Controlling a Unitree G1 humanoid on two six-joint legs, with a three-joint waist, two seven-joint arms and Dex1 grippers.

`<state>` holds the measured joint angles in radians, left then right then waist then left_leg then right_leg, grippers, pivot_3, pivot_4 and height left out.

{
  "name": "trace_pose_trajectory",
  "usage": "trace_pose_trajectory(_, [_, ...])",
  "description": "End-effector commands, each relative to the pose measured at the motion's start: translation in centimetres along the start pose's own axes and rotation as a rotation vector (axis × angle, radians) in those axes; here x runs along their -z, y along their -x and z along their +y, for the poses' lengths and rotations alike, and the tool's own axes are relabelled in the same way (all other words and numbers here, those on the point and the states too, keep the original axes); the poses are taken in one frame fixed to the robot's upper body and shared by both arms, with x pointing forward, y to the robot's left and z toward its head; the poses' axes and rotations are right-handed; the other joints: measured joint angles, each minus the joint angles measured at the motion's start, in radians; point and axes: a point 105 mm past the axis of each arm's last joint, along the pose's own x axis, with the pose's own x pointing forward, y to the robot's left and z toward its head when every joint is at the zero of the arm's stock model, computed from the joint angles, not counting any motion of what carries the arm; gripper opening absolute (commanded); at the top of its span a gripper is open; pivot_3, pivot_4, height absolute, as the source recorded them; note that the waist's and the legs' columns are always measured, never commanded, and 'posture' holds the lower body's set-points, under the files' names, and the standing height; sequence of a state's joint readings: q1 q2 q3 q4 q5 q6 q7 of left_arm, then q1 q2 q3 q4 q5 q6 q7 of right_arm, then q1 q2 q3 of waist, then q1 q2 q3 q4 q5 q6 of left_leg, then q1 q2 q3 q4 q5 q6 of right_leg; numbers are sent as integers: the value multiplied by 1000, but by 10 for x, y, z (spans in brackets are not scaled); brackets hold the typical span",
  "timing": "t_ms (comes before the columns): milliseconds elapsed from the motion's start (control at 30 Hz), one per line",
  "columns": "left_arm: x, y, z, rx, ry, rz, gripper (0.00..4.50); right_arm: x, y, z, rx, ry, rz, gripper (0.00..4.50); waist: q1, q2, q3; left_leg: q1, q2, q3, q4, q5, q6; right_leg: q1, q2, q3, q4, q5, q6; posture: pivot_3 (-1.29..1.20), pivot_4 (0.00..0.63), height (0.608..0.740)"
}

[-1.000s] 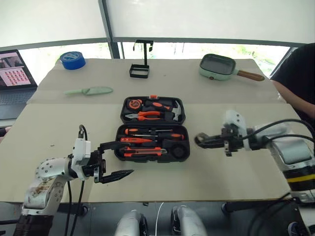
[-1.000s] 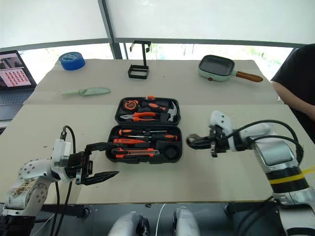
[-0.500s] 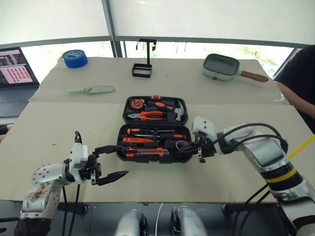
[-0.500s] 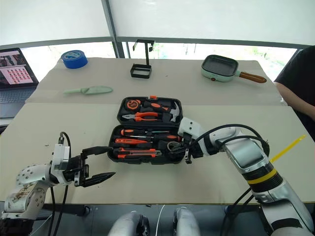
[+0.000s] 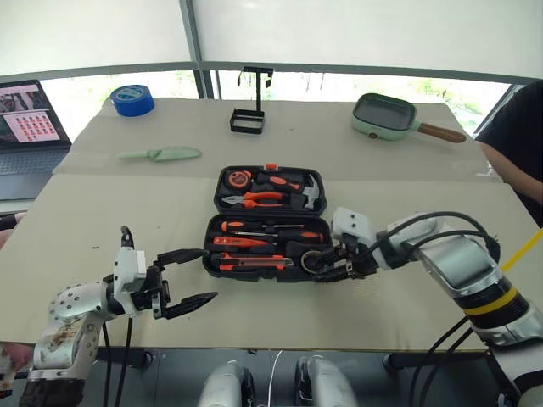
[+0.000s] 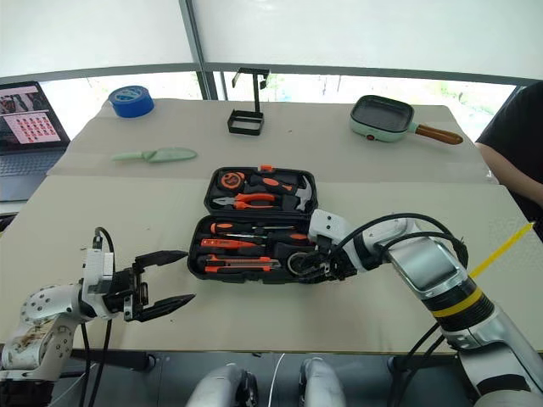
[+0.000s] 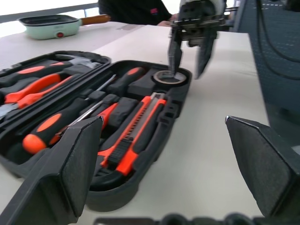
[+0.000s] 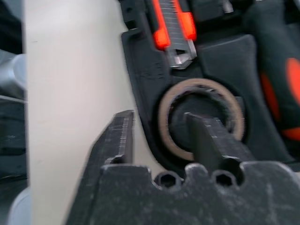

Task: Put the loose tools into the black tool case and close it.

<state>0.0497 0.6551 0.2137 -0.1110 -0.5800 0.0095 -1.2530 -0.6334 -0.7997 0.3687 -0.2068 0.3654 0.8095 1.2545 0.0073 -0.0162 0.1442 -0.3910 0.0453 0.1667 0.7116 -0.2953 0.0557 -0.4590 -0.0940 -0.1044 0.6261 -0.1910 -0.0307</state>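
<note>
Right gripper over tape roll, beige table

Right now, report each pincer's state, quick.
Left pincer: open, holding nothing.
Right pincer: open, one finger inside the tape roll in the tool case.

I counted one black tool case, lying open just beyond my two grippers. In its near half, by my right hand, I saw two black-and-orange screwdrivers, one slim orange screwdriver, one utility knife and one small dark tape roll. Well past both hands stood one blue tape roll, one pale green knife, one black wire stand and one green pan.
</note>
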Motion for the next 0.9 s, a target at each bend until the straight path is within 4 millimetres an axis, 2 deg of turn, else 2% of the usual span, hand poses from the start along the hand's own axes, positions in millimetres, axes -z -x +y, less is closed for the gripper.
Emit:
trace_pose_trajectory(33, [-6, 10, 15, -132, 0, 12, 4500, -29, 31, -8, 50, 69, -146, 3199, -2, 0, 0, 0, 0, 0, 0, 0, 0, 0, 0, 0, 0, 0, 0, 0, 150, 740])
trace_pose_trajectory(167, [14, 30, 55, -418, 76, 171, 4500, -21, 51, -17, 110, 76, -261, 3199, 5, -1, 0, 1, 0, -1, 0, -1, 2, 1, 0, 0, 0, -1, 2, 0, 150, 740])
trace_pose_trajectory(233, [12, 35, 70, -515, 95, 190, 3960, -4, 58, -18, 108, 50, -256, 2681, 8, -2, 1, 1, 0, -1, 0, -2, 3, 2, 1, -1, 0, -1, 3, 0, 150, 740])
trace_pose_trajectory(267, [10, 35, 73, -535, 95, 190, 3834, 0, 60, -18, 103, 47, -251, 2490, 8, -2, 1, 1, 0, -1, 0, -2, 3, 2, 1, -1, 0, -1, 3, 0, 150, 740])
trace_pose_trajectory(367, [5, 29, 89, -604, 110, 166, 2700, 16, 64, -45, 301, 69, -259, 1447, 5, -2, 1, 1, 0, -1, 1, 0, 1, 2, 1, 0, 1, -1, 2, 0, 150, 740])
trace_pose_trajectory(467, [12, 12, 107, -635, 170, 154, 1596, 36, 66, -86, 574, 149, -219, 352, 2, -3, 1, 3, -1, 1, 1, 1, -2, 3, 1, 1, 1, 0, 3, 0, 150, 740])
trace_pose_trajectory(500, [16, 7, 110, -628, 178, 166, 1300, 37, 64, -92, 611, 167, -223, 125, 0, -3, 2, 3, -1, 2, 1, 2, -2, 3, 2, 1, 2, -1, 5, 0, 150, 740])
trace_pose_trajectory(533, [19, 3, 111, -613, 190, 181, 822, 36, 61, -95, 618, 178, -230, 0, -3, -3, 2, 3, -1, 3, 0, 3, -4, 2, 2, 1, 2, -1, 6, 0, 150, 740])
trace_pose_trajectory(567, [23, 1, 112, -609, 216, 203, 559, 36, 57, -99, 633, 197, -228, 0, -7, -3, 2, 3, -1, 3, 0, 3, -5, 2, 3, 2, 3, -2, 6, 0, 150, 740])
trace_pose_trajectory(600, [26, -3, 115, -607, 226, 213, 75, 35, 51, -101, 622, 205, -228, 0, -13, -4, 2, 4, -1, 4, -1, 4, -5, 2, 4, 3, 4, -2, 6, 0, 150, 740])
trace_pose_trajectory(767, [36, -24, 125, -559, 235, 270, 75, 26, 29, -115, 619, 240, -222, 0, -26, -4, 3, 4, 1, 4, -2, 7, -10, 1, 7, 5, 5, 0, 1, 0, 150, 740])
trace_pose_trajectory(900, [38, -39, 123, -492, 240, 288, 75, 16, 14, -118, 588, 261, -251, 0, -26, -4, 2, 5, 1, 4, -2, 7, -10, 2, 8, 6, 5, 0, 1, 0, 150, 740])
